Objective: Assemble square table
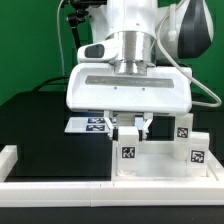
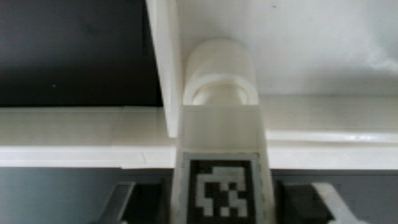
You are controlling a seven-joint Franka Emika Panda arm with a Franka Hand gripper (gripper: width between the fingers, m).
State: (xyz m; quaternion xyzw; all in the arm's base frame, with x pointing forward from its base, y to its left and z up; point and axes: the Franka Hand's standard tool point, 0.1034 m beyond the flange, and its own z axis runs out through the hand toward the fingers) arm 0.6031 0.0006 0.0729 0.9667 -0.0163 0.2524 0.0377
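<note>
Leg-fitting step. The gripper [image 1: 130, 127], jaws part-closed, clamps a small white tagged plastic block leg [image 2: 221, 140], upright at the large white square plastic tabletop [image 1: 165, 160], right of centre, near edge. Next move likely is opening the jaws to let it go.

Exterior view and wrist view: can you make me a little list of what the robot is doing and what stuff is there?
gripper: closed on a white table leg, pointing down
leg tag: black-and-white, facing the wrist camera
table top: white, right under the gripper
leg tip: at a slot in the table top
other legs: two tagged blocks at the exterior view's right
marker board: flat, behind the gripper
border rail: white
</note>
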